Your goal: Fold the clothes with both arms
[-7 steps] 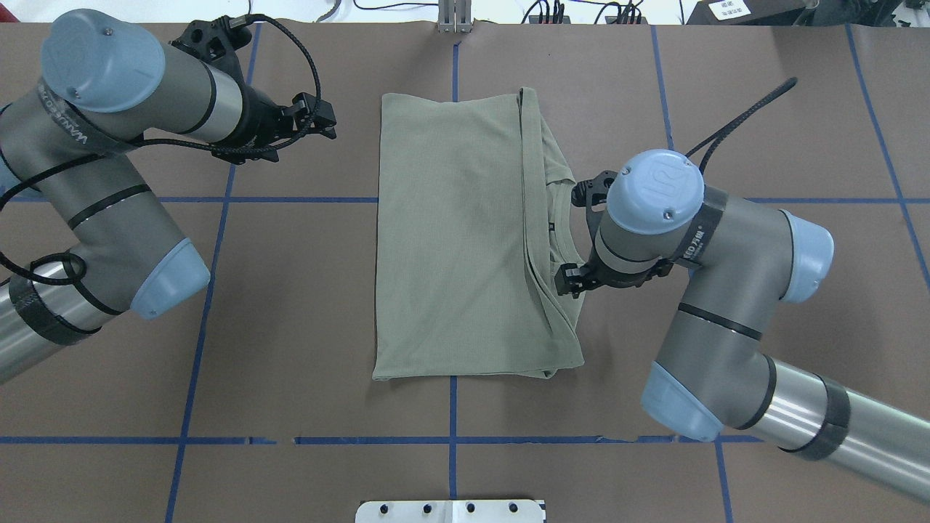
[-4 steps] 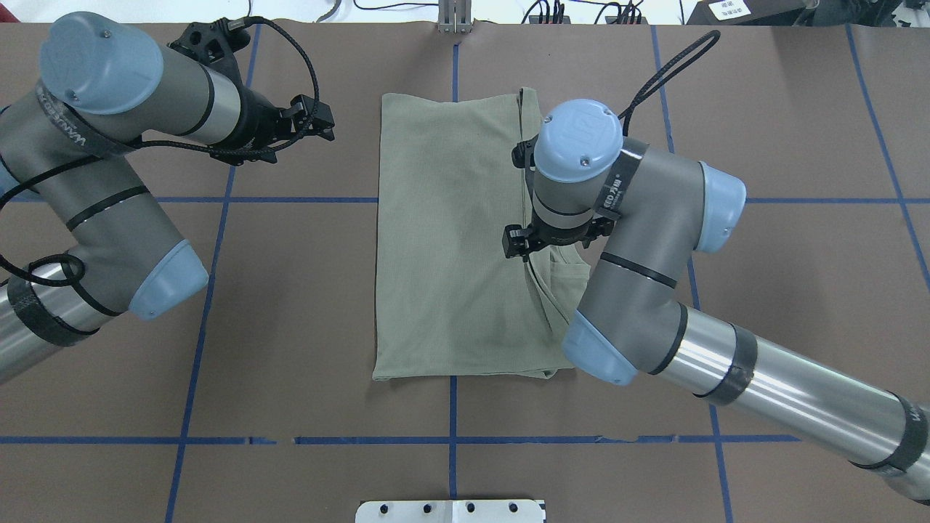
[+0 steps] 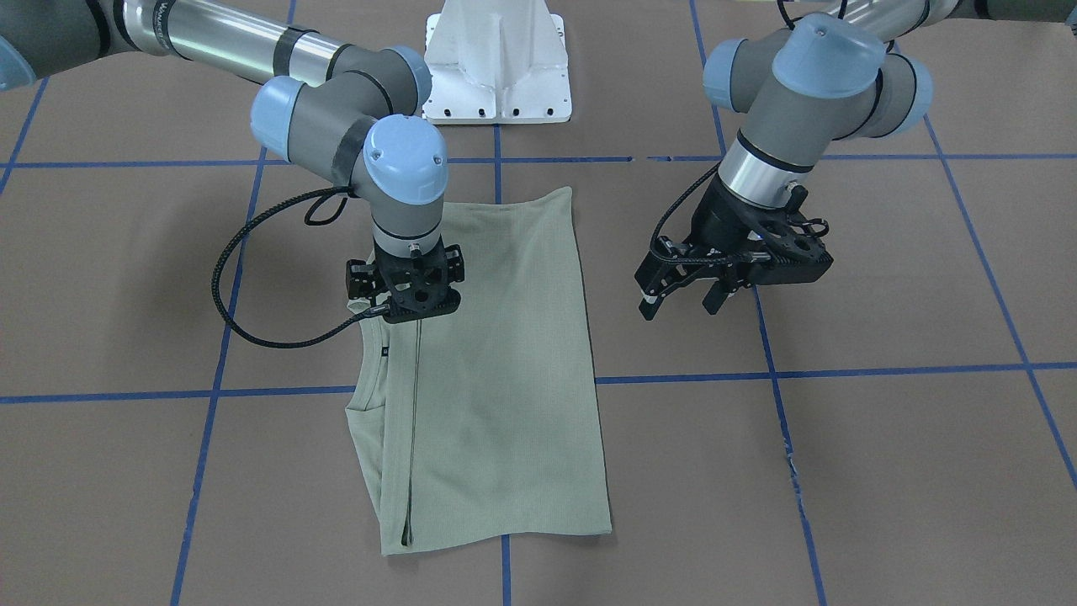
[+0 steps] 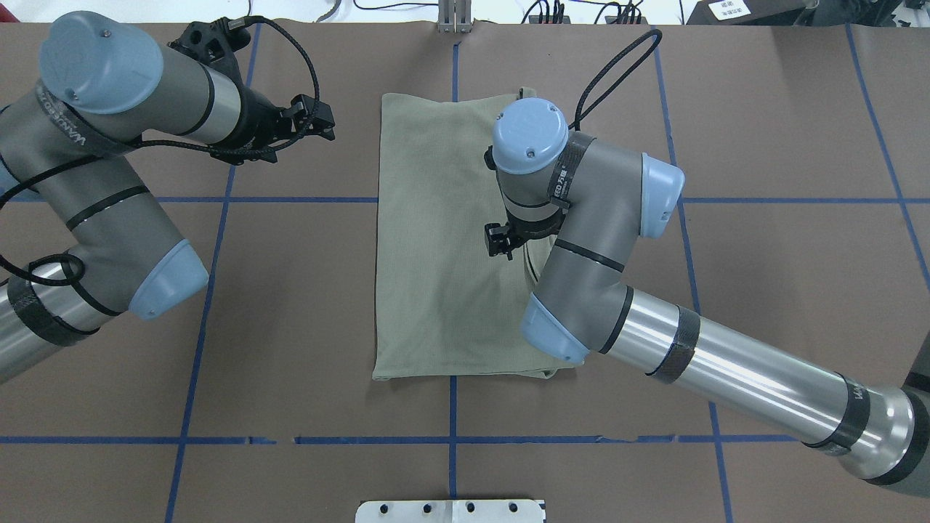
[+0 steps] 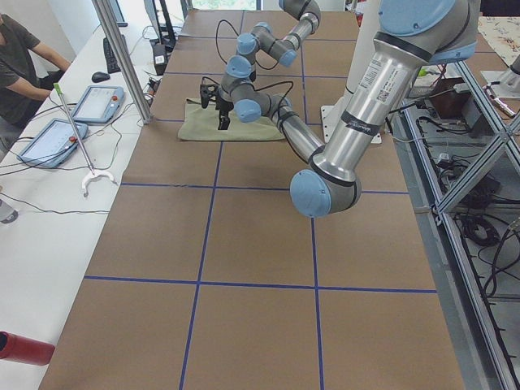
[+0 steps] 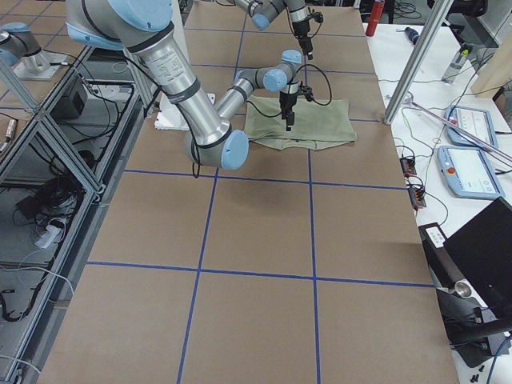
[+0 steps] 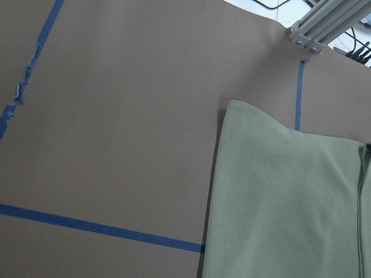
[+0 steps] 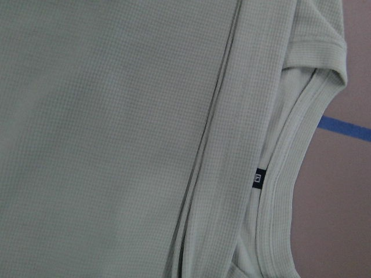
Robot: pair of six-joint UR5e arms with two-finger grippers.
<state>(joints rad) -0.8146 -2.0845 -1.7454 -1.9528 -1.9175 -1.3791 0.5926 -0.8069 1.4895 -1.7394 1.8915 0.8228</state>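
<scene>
Shirt (image 4: 436, 247) lies folded in a long rectangle mid-counter (image 4: 290, 327), flat, with the neckline edge on the robot's right side. Right gripper (image 3: 414, 308) points down over the shirt by the fold seam, near the black neck label (image 8: 259, 178); its fingers are open. Left gripper (image 3: 680, 303) hovers off the shirt's far left corner over bare counter, fingers released and holding nothing.
</scene>
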